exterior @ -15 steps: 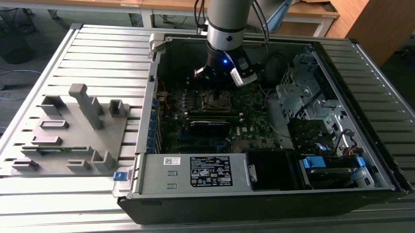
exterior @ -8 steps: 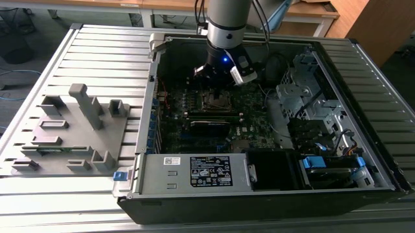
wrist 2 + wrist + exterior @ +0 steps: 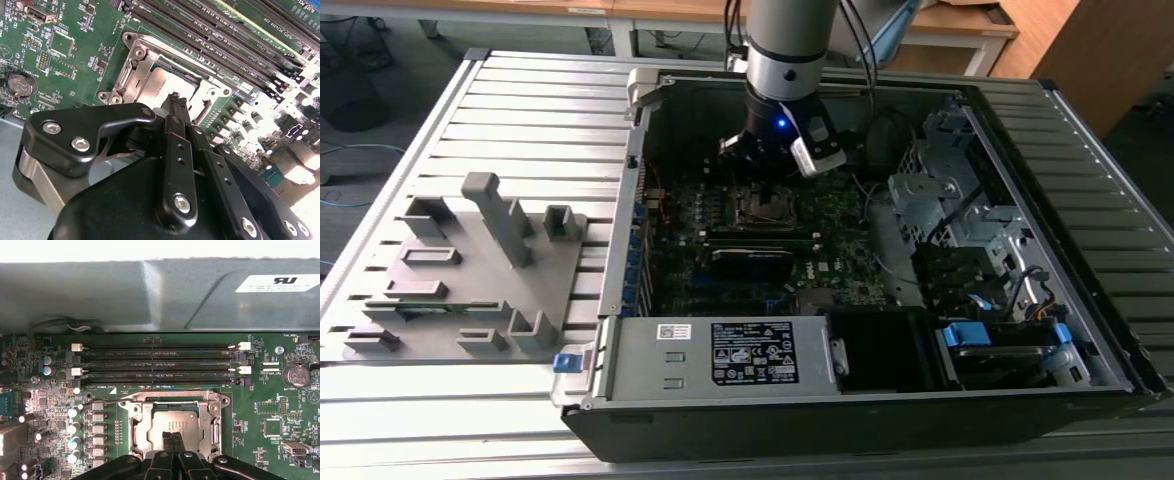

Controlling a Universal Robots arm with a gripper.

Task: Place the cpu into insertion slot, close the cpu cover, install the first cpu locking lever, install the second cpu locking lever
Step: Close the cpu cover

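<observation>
The cpu (image 3: 175, 419) lies flat in the insertion slot (image 3: 220, 401) on the green motherboard, its grey top showing through the cut-out of the silver cpu cover (image 3: 136, 422), which lies down around it. My gripper (image 3: 172, 436) is shut, its two black fingers pressed together with nothing between them, tips just over the chip's near edge. The second wrist view shows the same: fingertips of the gripper (image 3: 175, 99) over the cpu (image 3: 167, 82) inside the cover (image 3: 137, 75). In the exterior view the gripper (image 3: 765, 185) hangs straight above the socket (image 3: 767, 208). I cannot make out how the locking levers stand.
Long black memory slots (image 3: 160, 362) run beside the socket, with the grey case wall (image 3: 150, 295) beyond. A black-labelled power supply box (image 3: 747, 355) sits at the case front and drive cages (image 3: 961, 220) on the exterior view's right. A grey fixture plate (image 3: 467, 270) lies outside the case.
</observation>
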